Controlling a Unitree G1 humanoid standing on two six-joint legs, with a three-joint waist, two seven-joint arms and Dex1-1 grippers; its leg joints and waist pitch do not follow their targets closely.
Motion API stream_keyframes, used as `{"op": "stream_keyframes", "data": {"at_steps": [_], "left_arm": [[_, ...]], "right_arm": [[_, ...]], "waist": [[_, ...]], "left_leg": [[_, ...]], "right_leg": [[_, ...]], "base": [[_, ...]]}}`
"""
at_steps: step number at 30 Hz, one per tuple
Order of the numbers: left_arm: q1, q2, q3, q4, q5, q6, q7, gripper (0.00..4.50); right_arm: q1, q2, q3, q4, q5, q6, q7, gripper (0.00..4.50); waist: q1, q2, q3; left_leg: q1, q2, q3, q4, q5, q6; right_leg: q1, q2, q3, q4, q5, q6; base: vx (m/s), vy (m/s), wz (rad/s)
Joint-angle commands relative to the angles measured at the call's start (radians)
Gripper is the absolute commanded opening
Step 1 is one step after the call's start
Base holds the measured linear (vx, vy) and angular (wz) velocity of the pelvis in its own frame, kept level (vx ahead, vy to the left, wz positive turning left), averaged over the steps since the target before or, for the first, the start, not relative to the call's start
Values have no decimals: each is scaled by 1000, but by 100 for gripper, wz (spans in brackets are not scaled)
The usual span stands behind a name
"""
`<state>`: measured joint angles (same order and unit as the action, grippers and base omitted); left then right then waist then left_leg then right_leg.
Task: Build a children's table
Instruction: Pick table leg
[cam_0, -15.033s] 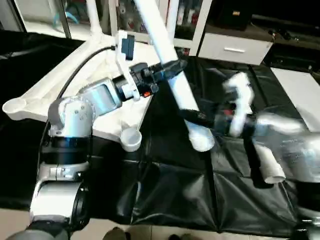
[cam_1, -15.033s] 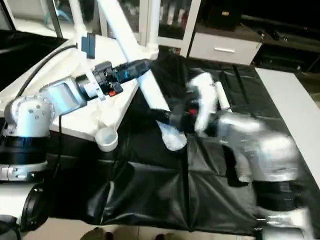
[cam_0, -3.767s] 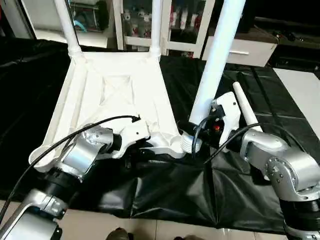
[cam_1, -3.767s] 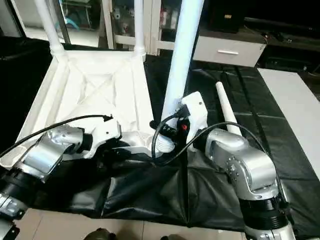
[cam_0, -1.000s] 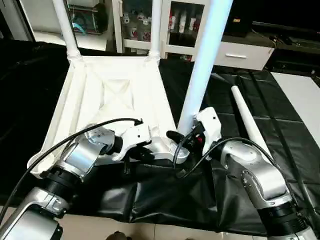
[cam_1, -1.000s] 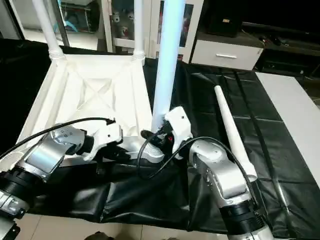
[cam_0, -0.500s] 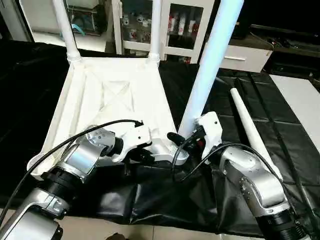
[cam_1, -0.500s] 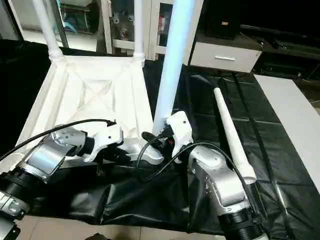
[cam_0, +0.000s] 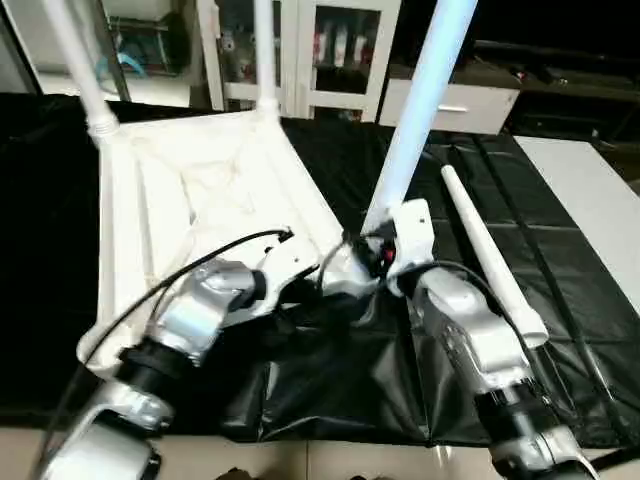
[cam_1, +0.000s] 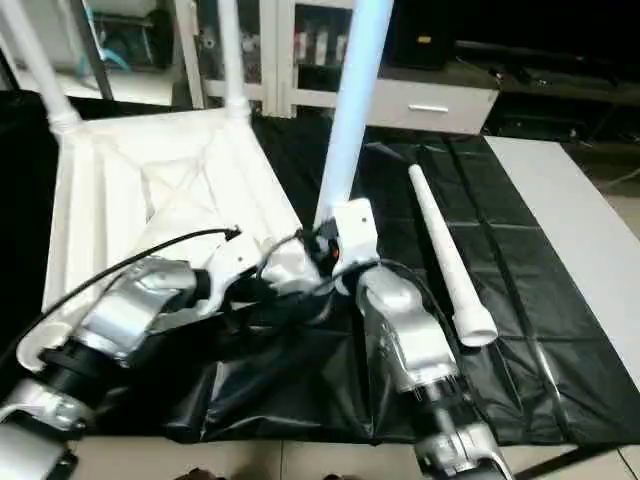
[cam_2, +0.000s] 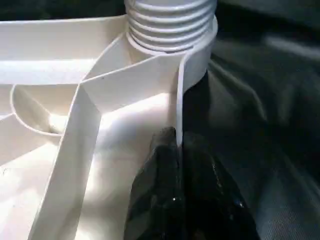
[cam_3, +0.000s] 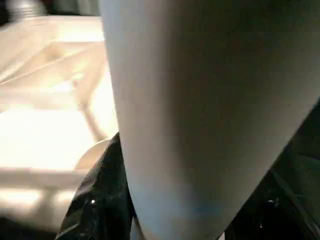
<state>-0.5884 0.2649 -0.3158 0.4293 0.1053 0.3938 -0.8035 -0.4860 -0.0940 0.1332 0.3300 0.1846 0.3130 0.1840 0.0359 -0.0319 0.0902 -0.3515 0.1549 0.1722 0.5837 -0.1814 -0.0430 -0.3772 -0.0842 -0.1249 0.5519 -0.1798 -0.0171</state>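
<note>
White table top (cam_0: 200, 190), white legs (cam_0: 425, 90), black cloth (cam_0: 520, 210).

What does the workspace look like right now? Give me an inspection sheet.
Surface: black sheet, creased.
Job's things: table top underside up; two legs upright in far corners; third leg standing at a near corner socket; fourth leg lying loose.
Clutter: nothing seen.
Grippers: left gripper pinches the top's rim; right gripper grips the third leg.
Cables: black cable over left forearm.
Surroundings: glass cabinet behind.
</note>
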Motion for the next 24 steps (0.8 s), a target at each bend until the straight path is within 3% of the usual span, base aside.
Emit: {"op": "stream_keyframes", "data": {"at_steps": [1,2,3,4,5,7,8,9,11,13,14,16,17,21,24], "left_arm": [[-7,-9,95,1,-26,15,123,0],[-38,-93,135,28,-28,42,265,0],[-40,-99,138,30,-28,43,275,0],[-49,-131,147,38,-30,42,315,0],[-60,-178,151,46,-32,43,361,0],[-70,-222,146,53,-31,48,398,0],[-70,-222,146,53,-31,48,398,0],[-74,-245,137,48,-23,55,407,0],[-76,-247,126,41,-10,58,411,0],[-76,-241,128,40,-9,59,414,0],[-77,-240,131,43,-8,60,417,0],[-78,-239,134,44,-9,61,419,0],[-79,-238,136,48,-9,62,422,0],[-81,-238,136,54,-10,64,426,0],[-80,-237,137,56,-12,65,425,0]], "right_arm": [[40,-40,-74,105,-53,32,-74,187],[-31,-6,-101,215,-46,-12,-140,187],[-36,-4,-103,223,-45,-16,-145,187],[-62,8,-111,266,-42,-32,-171,187],[-102,27,-125,334,-34,-58,-205,187],[-142,43,-135,399,-27,-81,-236,187],[-142,43,-135,399,-27,-81,-236,187],[-168,55,-144,439,-17,-96,-245,187],[-186,63,-152,467,-20,-108,-252,187],[-190,65,-158,473,-17,-110,-255,187],[-196,68,-164,487,-14,-117,-254,187],[-201,69,-168,497,-13,-122,-255,187],[-213,71,-174,523,-14,-137,-257,187],[-229,74,-181,561,-16,-160,-259,187],[-241,70,-170,583,-28,-169,-246,187]], "waist": [[-19,5,-38],[-22,2,-42],[-22,4,-42],[-22,-3,-43],[-22,-10,-44],[-19,-9,-51],[-12,-7,-61],[-7,-7,-67],[-1,-12,-69],[0,-20,-68],[2,-26,-73],[7,-26,-78],[7,-26,-73],[4,-22,-68],[-2,-19,-67]], "left_leg": [[27,92,-72,-101,-668,-72],[17,100,-71,-113,-671,-82],[24,95,-69,-110,-678,-89],[32,84,-63,-99,-652,-83],[23,78,-61,-91,-587,-65],[11,78,-60,-88,-498,-39],[1,83,-55,-90,-416,-27],[1,88,-45,-91,-328,-10],[3,85,-30,-86,-238,23],[4,80,-18,-79,-238,47],[-7,76,-17,-74,-217,57],[-8,77,-13,-71,-172,77],[-8,77,-11,-71,-177,82],[-1,82,-16,-77,-264,45],[-2,83,-18,-80,-295,25]], "right_leg": [[21,-93,32,-101,-651,-24],[29,-101,48,-78,-583,-51],[20,-99,49,-79,-572,-60],[9,-107,54,-93,-588,-64],[12,-120,58,-100,-609,-68],[21,-124,62,-96,-585,-69],[24,-122,72,-83,-471,-90],[20,-114,79,-64,-315,-129],[16,-104,84,-45,-169,-182],[10,-101,89,-49,-207,-194],[19,-105,95,-40,-207,-195],[17,-100,95,-34,-169,-201],[13,-98,95,-34,-174,-206],[8,-94,92,-47,-309,-174],[6,-92,92,-49,-316,-166]], "base": [[0,0,0],[0,0,0],[0,0,0],[0,0,0],[0,0,0],[0,0,0],[0,0,0],[0,0,0],[63,-11,5],[71,-28,6],[59,-45,0],[29,-22,0],[0,0,0],[0,0,0],[0,0,0]]}}
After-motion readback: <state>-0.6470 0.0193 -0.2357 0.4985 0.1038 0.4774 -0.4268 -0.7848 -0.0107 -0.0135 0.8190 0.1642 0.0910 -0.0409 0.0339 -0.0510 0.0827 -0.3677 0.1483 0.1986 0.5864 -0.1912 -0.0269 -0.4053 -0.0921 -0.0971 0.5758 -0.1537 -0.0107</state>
